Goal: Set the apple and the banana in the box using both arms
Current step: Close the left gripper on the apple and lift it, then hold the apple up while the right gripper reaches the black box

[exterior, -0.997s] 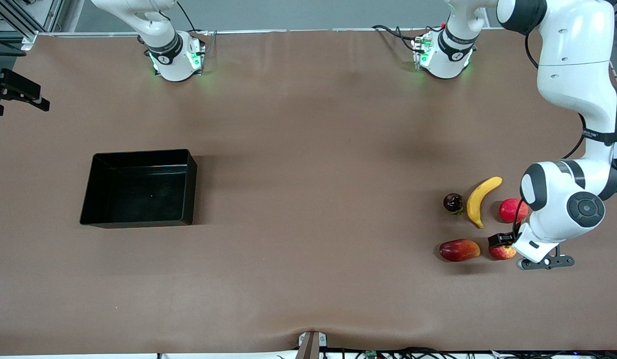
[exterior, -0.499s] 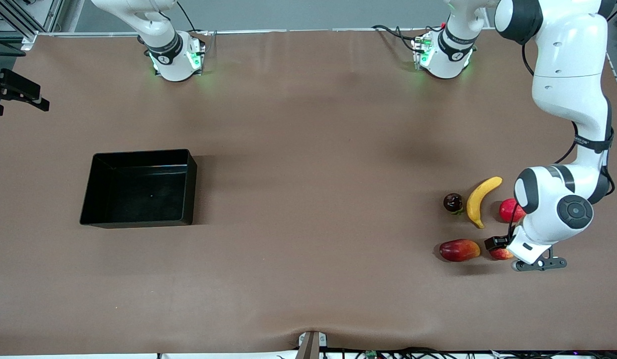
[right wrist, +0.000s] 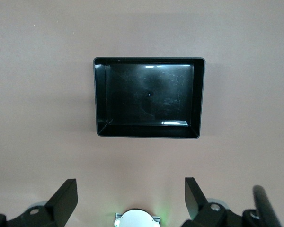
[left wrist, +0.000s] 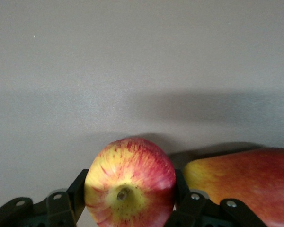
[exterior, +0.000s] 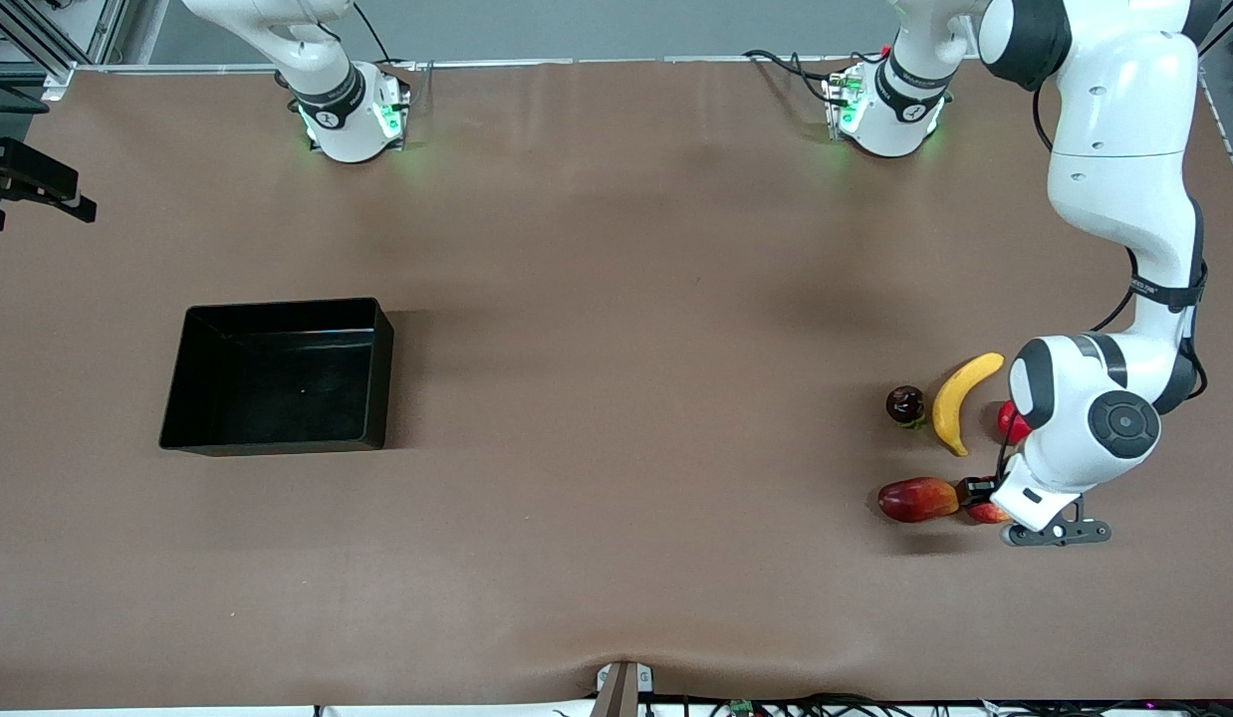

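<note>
The streaked red and yellow apple point(exterior: 986, 514) point(left wrist: 130, 182) rests on the table near the left arm's end. My left gripper point(exterior: 986, 504) point(left wrist: 130, 201) is down around it, a finger pressed on each side. The yellow banana point(exterior: 960, 401) lies farther from the front camera than the apple, apart from it. The black box point(exterior: 278, 309) point(right wrist: 149, 60) stands with nothing in it toward the right arm's end. My right gripper point(right wrist: 130, 198) hangs open high over the table with the box below it; it waits.
An elongated red and orange fruit point(exterior: 915, 499) point(left wrist: 246, 175) lies right beside the apple. A dark round fruit point(exterior: 905, 403) sits beside the banana. A plain red fruit point(exterior: 1006, 423) is half hidden by the left arm.
The left gripper's fingers have closed in on the apple. Gripper and apple have slid toward the elongated fruit. The right arm has not moved.
</note>
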